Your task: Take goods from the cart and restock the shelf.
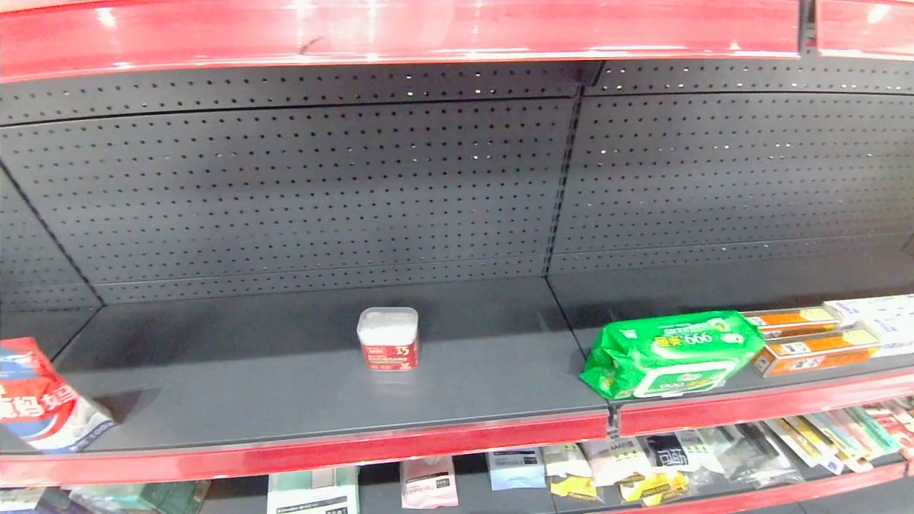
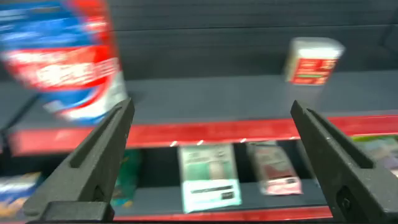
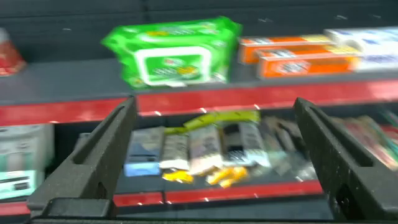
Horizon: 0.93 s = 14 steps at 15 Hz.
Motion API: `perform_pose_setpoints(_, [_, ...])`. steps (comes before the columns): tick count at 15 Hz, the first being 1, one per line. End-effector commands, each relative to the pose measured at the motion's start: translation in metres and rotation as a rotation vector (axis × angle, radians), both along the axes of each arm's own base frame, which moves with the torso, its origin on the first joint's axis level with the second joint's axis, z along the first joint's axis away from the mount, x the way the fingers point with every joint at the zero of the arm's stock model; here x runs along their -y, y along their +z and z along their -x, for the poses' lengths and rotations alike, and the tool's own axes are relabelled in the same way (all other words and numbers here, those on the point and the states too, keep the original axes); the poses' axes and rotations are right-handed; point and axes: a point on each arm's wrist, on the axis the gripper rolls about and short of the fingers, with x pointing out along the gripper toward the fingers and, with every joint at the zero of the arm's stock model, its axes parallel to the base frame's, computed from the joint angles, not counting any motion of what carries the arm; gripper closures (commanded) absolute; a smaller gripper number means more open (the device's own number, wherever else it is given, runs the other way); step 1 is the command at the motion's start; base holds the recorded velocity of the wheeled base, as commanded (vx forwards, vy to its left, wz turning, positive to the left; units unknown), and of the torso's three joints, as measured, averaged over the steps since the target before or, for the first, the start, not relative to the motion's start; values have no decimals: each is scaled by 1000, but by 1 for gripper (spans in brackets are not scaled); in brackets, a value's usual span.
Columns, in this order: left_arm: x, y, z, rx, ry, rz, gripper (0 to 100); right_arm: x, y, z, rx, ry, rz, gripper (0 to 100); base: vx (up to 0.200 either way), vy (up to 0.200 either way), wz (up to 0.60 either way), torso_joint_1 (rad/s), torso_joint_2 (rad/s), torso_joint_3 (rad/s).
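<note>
A small white tub with a red label (image 1: pixel 387 337) stands upright in the middle of the grey shelf (image 1: pixel 285 385). A green wipes pack (image 1: pixel 671 353) lies to its right, near the front edge. At the far left a red, blue and white bag (image 1: pixel 39 403) leans on the shelf. My left gripper (image 2: pixel 211 106) is open and holds nothing, out in front of the shelf edge between the bag (image 2: pixel 62 62) and the tub (image 2: pixel 311 59). My right gripper (image 3: pixel 214 102) is open too, out in front of and below the green wipes pack (image 3: pixel 171 53).
Orange boxes (image 1: pixel 814 341) and white boxes (image 1: pixel 878 321) lie right of the wipes. The shelf below holds several packets (image 1: pixel 614 467) and a box (image 1: pixel 314 492). A red shelf lip (image 1: pixel 307 450) runs along the front. A perforated back panel (image 1: pixel 321 185) closes the rear.
</note>
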Motion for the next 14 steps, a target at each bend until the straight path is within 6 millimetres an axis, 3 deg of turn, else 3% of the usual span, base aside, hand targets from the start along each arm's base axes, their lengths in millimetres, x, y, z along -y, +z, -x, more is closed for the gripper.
perform_pose_setpoints(1, [0,0,0,-1,-1,1,0,0,0,-1,-15,2,1,0,0,0,-600,2,-2,-2])
perform_pose_setpoints(14, [0,0,0,-1,-1,1,0,0,0,0,-3,-4,-2,0,0,0,-600,3,3,4])
